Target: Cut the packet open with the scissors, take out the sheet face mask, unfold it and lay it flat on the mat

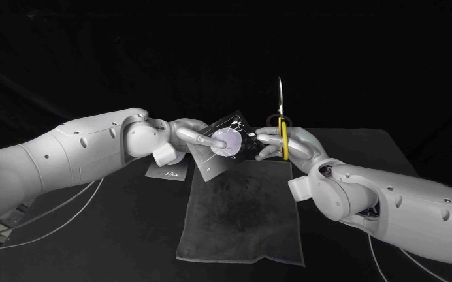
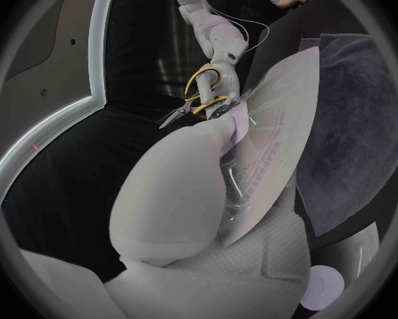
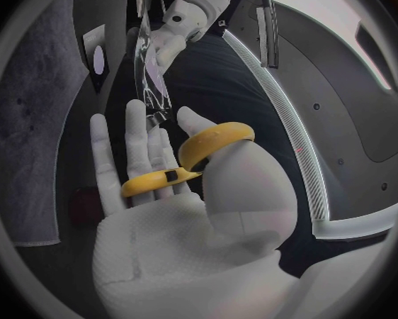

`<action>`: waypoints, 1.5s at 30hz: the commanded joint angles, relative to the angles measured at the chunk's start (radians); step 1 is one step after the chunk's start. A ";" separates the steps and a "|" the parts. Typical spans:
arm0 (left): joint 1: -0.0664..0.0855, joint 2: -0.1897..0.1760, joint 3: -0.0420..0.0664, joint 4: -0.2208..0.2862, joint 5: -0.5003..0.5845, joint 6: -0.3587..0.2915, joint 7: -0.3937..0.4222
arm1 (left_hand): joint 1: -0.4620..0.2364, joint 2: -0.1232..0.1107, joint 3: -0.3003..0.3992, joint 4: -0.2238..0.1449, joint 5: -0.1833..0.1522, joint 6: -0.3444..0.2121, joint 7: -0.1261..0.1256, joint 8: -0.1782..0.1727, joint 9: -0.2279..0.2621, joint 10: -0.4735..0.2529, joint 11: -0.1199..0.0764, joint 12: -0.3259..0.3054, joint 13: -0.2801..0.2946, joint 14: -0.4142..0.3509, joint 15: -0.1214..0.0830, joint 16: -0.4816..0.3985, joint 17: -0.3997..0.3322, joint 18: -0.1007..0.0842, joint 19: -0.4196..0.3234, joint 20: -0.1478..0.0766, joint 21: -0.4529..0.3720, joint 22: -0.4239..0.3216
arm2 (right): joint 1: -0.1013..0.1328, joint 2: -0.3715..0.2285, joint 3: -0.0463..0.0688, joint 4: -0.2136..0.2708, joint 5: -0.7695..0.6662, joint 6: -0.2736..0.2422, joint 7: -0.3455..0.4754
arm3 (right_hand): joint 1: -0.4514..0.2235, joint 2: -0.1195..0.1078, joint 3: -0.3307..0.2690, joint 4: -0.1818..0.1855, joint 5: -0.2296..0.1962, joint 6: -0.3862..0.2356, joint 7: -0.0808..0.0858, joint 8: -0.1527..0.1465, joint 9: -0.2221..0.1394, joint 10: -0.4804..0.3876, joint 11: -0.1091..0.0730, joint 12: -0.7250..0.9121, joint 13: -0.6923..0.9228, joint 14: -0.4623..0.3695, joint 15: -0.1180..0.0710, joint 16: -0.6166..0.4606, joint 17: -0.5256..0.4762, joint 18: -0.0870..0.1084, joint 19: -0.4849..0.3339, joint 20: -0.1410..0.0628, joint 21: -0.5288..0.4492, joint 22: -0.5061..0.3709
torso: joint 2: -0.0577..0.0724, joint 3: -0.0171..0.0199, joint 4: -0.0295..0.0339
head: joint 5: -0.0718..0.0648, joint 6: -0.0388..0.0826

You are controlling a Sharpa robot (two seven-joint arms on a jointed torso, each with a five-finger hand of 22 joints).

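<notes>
The grey mat (image 1: 243, 213) lies on the tabletop (image 1: 123, 210). Above its far end the left hand (image 1: 193, 135) grips the packet (image 1: 226, 141) (contents not discernible). Just beside it the right hand (image 1: 294, 146) grasps the yellow-handled scissors (image 1: 283, 128), blades pointing up.

The black surface (image 1: 377, 145) in front of me

A dark grey mat (image 1: 243, 217) lies flat on the surface, with its long side running away from me. Just beside its far left corner, a small dark card (image 1: 172, 173) also lies flat.
</notes>
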 commanded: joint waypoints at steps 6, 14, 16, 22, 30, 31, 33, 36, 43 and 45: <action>0.002 -0.009 0.002 -0.021 -0.187 0.092 -0.028 | -0.034 -0.007 0.044 -0.030 0.003 0.016 0.003 -0.005 0.018 0.020 -0.005 -0.013 0.002 0.009 -0.003 -0.003 0.007 0.010 0.005 -0.002 0.010 0.002 | 0.000 -0.057 -0.015 0.039 0.027 0.177 -0.006 | -0.002 -0.009 -0.045 0.019 -0.002 0.020 0.019 -0.014 -0.006 -0.007 0.012 0.010 0.001 -0.084 0.041 -0.103 -0.043 0.156 -0.020 0.033 -0.070 -0.052 | 0.000 0.0011 -0.0016 | -0.002 -0.001; 0.004 -0.030 0.009 -0.037 -0.264 0.198 -0.031 | -0.046 -0.009 0.057 -0.043 0.003 0.018 0.002 -0.008 0.022 0.023 -0.005 -0.017 0.002 0.009 -0.003 -0.005 0.010 0.010 0.004 -0.003 0.013 0.003 | -0.022 -0.126 -0.038 0.085 0.004 0.330 -0.093 | 0.014 0.003 -0.056 0.025 -0.001 0.063 -0.005 0.003 -0.001 0.050 -0.013 0.042 0.006 -0.026 0.022 -0.119 -0.049 0.159 0.026 0.020 -0.082 -0.073 | 0.000 0.0007 -0.0008 | -0.006 -0.005; 0.005 -0.035 0.010 -0.038 -0.272 0.212 -0.026 | -0.047 -0.009 0.060 -0.045 0.003 0.018 0.002 -0.009 0.022 0.023 -0.005 -0.018 0.002 0.009 -0.003 -0.006 0.010 0.010 0.003 -0.003 0.013 0.003 | -0.032 -0.138 -0.043 0.098 -0.009 0.376 -0.122 | 0.014 0.001 -0.058 0.027 -0.002 0.071 -0.009 0.007 0.000 0.059 -0.018 0.046 0.006 -0.014 0.018 -0.123 -0.050 0.158 0.036 0.016 -0.084 -0.077 | -0.001 0.0010 -0.0012 | -0.005 -0.008; 0.006 -0.045 0.012 -0.036 -0.282 0.241 -0.005 | -0.052 -0.009 0.064 -0.049 0.003 0.017 0.002 -0.010 0.023 0.023 -0.005 -0.020 0.002 0.008 -0.003 -0.007 0.011 0.009 0.002 -0.003 0.014 0.003 | -0.059 -0.158 -0.052 0.134 -0.048 0.487 -0.184 | 0.003 -0.005 -0.072 0.040 -0.002 0.077 -0.013 0.009 0.000 0.073 -0.022 0.050 0.005 0.012 0.011 -0.127 -0.049 0.158 0.059 0.009 -0.087 -0.085 | 0.000 0.0006 -0.0012 | -0.006 -0.018; 0.007 -0.049 0.013 -0.032 -0.273 0.255 0.030 | -0.053 -0.009 0.065 -0.050 0.002 0.018 0.001 -0.011 0.024 0.023 -0.005 -0.021 0.002 0.008 -0.003 -0.007 0.011 0.009 0.001 -0.002 0.014 0.003 | -0.091 -0.168 -0.066 0.174 -0.078 0.535 -0.248 | -0.020 -0.023 -0.108 0.065 -0.002 0.074 -0.012 0.008 -0.001 0.069 -0.020 0.039 0.002 0.036 0.009 -0.139 -0.050 0.157 0.084 0.003 -0.093 -0.096 | 0.000 -0.0022 -0.0018 | -0.002 -0.025; 0.007 -0.049 0.013 -0.032 -0.271 0.256 0.033 | -0.053 -0.009 0.065 -0.050 0.002 0.018 0.001 -0.011 0.024 0.023 -0.005 -0.021 0.002 0.008 -0.003 -0.007 0.011 0.009 0.001 -0.002 0.014 0.003 | -0.095 -0.168 -0.068 0.179 -0.079 0.537 -0.254 | -0.024 -0.023 -0.116 0.072 -0.002 0.072 -0.011 0.008 -0.001 0.068 -0.019 0.036 0.001 0.036 0.010 -0.144 -0.051 0.156 0.084 0.004 -0.096 -0.099 | 0.000 -0.0023 -0.0019 | -0.002 -0.027; 0.007 -0.050 0.014 -0.033 -0.267 0.259 0.039 | -0.054 -0.009 0.066 -0.051 0.002 0.018 0.001 -0.011 0.024 0.023 -0.005 -0.021 0.002 0.008 -0.003 -0.007 0.012 0.009 0.001 -0.002 0.014 0.003 | -0.105 -0.167 -0.072 0.190 -0.083 0.538 -0.266 | -0.027 -0.025 -0.126 0.078 -0.002 0.072 -0.010 0.008 -0.001 0.068 -0.018 0.034 0.002 0.034 0.011 -0.150 -0.052 0.156 0.084 0.005 -0.101 -0.102 | 0.000 -0.0020 -0.0013 | -0.002 -0.030; 0.007 -0.051 0.014 -0.033 -0.260 0.263 0.049 | -0.056 -0.008 0.067 -0.053 0.002 0.018 0.001 -0.011 0.024 0.024 -0.005 -0.022 0.002 0.008 -0.003 -0.008 0.012 0.009 0.001 -0.002 0.015 0.003 | -0.121 -0.164 -0.075 0.208 -0.092 0.534 -0.284 | -0.032 -0.028 -0.145 0.091 -0.002 0.071 -0.010 0.009 0.000 0.070 -0.017 0.031 0.002 0.032 0.013 -0.161 -0.054 0.156 0.084 0.007 -0.108 -0.109 | -0.001 -0.0012 -0.0004 | -0.002 -0.032; 0.007 -0.052 0.014 -0.035 -0.237 0.251 0.067 | -0.058 -0.008 0.068 -0.053 0.002 0.018 0.001 -0.012 0.025 0.024 -0.005 -0.022 0.002 0.009 -0.002 -0.008 0.013 0.009 0.001 -0.002 0.015 0.003 | -0.138 -0.157 -0.080 0.230 -0.109 0.517 -0.303 | -0.036 -0.027 -0.170 0.110 -0.002 0.070 -0.009 0.010 0.001 0.070 -0.016 0.026 0.003 0.031 0.015 -0.175 -0.057 0.156 0.085 0.009 -0.117 -0.117 | -0.001 -0.0005 0.0000 | -0.002 -0.030; 0.007 -0.052 0.014 -0.035 -0.232 0.249 0.071 | -0.059 -0.007 0.068 -0.054 0.002 0.018 0.001 -0.012 0.025 0.025 -0.005 -0.022 0.002 0.009 -0.002 -0.008 0.013 0.009 0.001 -0.002 0.015 0.003 | -0.143 -0.155 -0.081 0.234 -0.114 0.508 -0.306 | -0.035 -0.027 -0.177 0.113 -0.002 0.069 -0.008 0.010 0.001 0.070 -0.015 0.024 0.003 0.027 0.017 -0.180 -0.059 0.156 0.083 0.010 -0.120 -0.120 | 0.000 -0.0001 -0.0001 | -0.003 -0.030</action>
